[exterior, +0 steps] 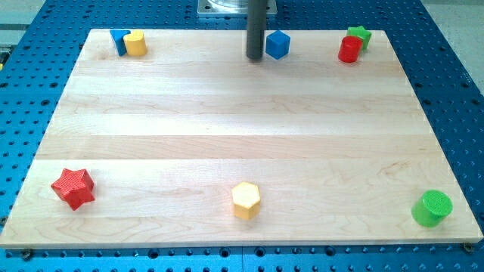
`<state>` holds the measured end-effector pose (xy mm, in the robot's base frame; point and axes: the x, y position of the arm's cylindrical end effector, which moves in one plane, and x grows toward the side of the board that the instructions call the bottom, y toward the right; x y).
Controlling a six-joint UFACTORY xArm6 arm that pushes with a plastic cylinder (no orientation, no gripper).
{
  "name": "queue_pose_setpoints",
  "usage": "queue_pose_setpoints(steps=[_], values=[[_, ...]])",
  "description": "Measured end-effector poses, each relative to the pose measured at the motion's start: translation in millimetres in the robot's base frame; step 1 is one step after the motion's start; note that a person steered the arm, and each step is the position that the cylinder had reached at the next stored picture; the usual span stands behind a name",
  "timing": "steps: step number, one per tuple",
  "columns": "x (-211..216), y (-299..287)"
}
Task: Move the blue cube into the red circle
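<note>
Looking along the view's top edge of the wooden board (242,136), we find our rod standing upright with my tip (255,58) resting on the wood just beside the blue cube (277,44), which sits to the tip's right in the view. Whether the two touch we cannot tell; the gap, if any, is very thin. We carry no jaws at all, only this plain dark rod, so nothing is clamped or held.

That blue cube is a small, solid blue block turned so that a corner faces us, its top face lighter than its sides. It lies near the middle of the board's top edge.

Further to the view's right along the same edge stands the red cylinder (349,50), touching a green star (360,35) behind it. At the top left a yellow cylinder (135,44) sits against a blue triangular block (119,39). Along the view's bottom lie a red star (73,187) at left, a yellow hexagon (246,200) in the middle and a green cylinder (432,208) at right, all well apart from one another.
</note>
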<state>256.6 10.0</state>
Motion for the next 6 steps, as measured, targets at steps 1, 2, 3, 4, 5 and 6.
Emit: queue_pose_setpoints(steps=[1, 2, 3, 4, 5, 6], values=[[-14, 50], [-15, 113], [-15, 138], [19, 98], [125, 12], [213, -59]])
